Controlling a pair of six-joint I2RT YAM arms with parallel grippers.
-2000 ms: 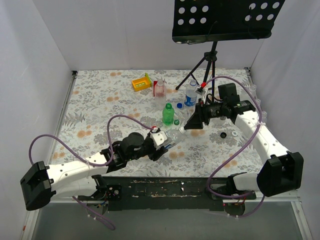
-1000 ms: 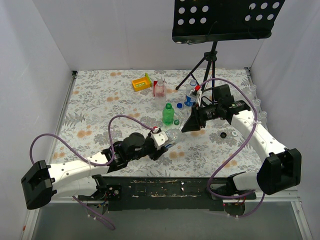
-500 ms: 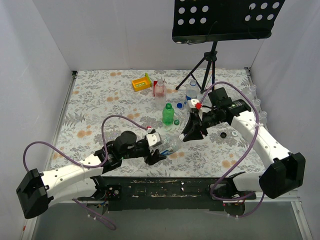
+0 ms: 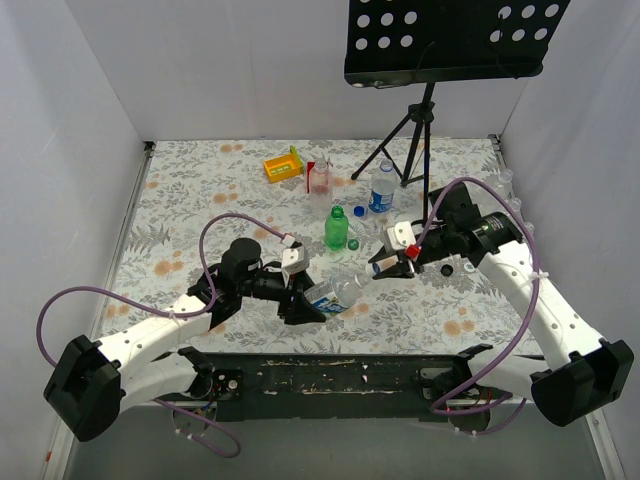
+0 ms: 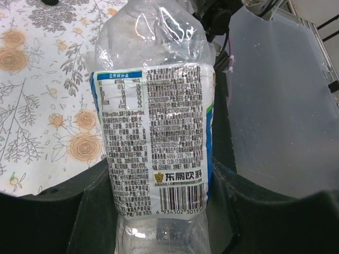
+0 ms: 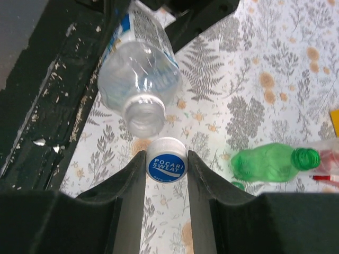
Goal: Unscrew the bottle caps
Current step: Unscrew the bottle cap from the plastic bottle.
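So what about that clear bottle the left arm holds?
It is a clear bottle of thin, crinkled plastic, with a blue-edged white label full of small print and a barcode. The left gripper clamps its labelled middle, holding it tilted, neck towards the right gripper. Its mouth is open: the white and blue cap sits just off it, pinched in that gripper.

Left edge, far-left corner: bare floral cloth (image 4: 180,200), open for a pass.
Far edge, middle: yellow box (image 4: 283,165), pinkish bottle (image 4: 319,177) and blue-label bottle (image 4: 382,187) stand near one another.
Far-right corner: tripod (image 4: 405,150) legs spread on the cloth, its perforated tray (image 4: 450,40) overhead.
Bench middle: upright green bottle (image 4: 336,228), just beyond the held bottle (image 4: 335,292).
Near edge, middle: left gripper (image 4: 303,297) and right gripper (image 4: 384,266) face each other, with only a thin gap between held bottle and gripped cap (image 6: 167,166).
Right edge: right arm (image 4: 530,290) crosses above two loose caps (image 4: 447,269).
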